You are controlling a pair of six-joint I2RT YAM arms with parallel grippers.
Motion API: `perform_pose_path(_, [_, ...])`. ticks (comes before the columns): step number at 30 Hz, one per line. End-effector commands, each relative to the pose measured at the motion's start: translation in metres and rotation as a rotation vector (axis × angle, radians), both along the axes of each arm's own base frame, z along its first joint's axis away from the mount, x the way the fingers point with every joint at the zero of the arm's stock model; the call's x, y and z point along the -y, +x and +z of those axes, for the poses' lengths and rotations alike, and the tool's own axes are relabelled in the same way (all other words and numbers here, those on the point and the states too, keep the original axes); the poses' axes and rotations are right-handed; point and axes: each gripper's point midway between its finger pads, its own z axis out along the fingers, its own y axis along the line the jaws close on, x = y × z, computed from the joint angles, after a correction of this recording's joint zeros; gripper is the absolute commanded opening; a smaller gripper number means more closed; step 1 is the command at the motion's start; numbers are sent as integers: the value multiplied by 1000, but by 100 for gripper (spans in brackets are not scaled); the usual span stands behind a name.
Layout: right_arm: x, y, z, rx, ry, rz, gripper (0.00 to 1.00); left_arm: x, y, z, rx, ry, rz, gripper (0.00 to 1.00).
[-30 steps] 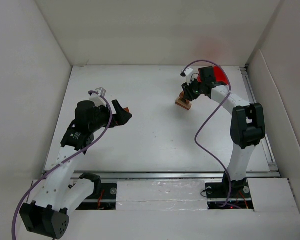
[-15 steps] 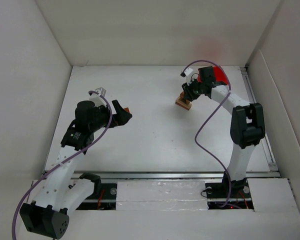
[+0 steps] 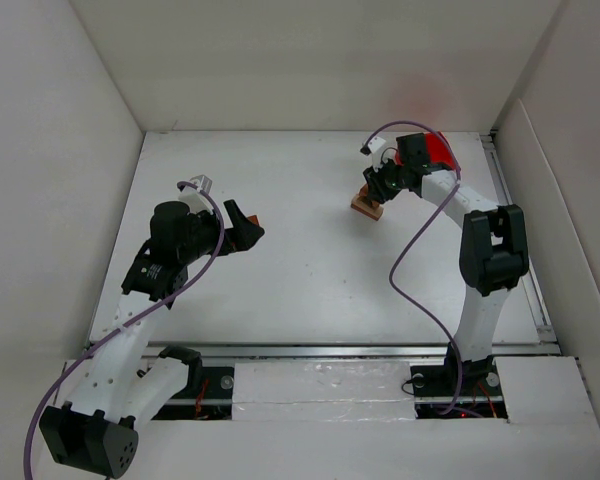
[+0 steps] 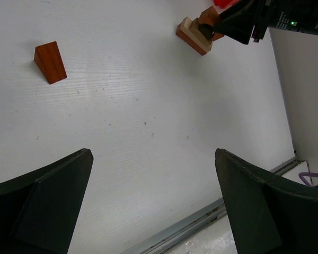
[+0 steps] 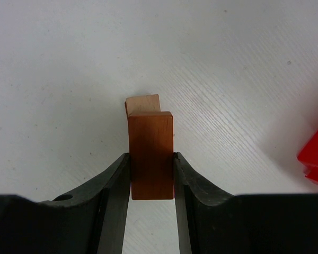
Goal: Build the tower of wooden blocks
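Broadly, the white table [image 3: 310,270] takes up most of the scene, and both arms reach out over it from its near edge. Just beyond and to the outer side of the right pincer [image 5: 151,159] sits a red bin [image 5: 315,159], which is no part of the stack.

The wood block tower [image 3: 368,203] is at a very early stage and stands directly under the right pincer. That pincer is clenched on an upright brown block [image 5: 151,137], one finger flat against each long side. A tan block [image 5: 143,103] lies beneath it and peeks out past its far end. The left wrist view shows the brown piece sitting at the top of that pale slab, but I cannot tell whether it rests with its full weight there or hangs just above.

The left pincer [image 4: 153,211] is released, its jaws spread wide with nothing between them. It hovers above bare table, well apart from the stack. A small reddish-brown wedge [image 4: 50,62] lies loose ahead of it and off to its left side, touching nothing.

As I judge it, the base is down and the second piece is being placed. Letting go of it cleanly is left to do, and then the wedge has to go on as the pointed top.

No brand or label can be read. Some pale print beside a green light [image 4: 292,23] on the right arm is too small to make out.
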Motion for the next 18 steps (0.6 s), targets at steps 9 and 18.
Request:
perform_pose_path(9, [-11,10,13,30,19,15,21,2,-1,-1,16,5,-20,99])
perform_pose_path(18, [-10,11,14,33,16,13,24,2,0,0,20,4,-23,99])
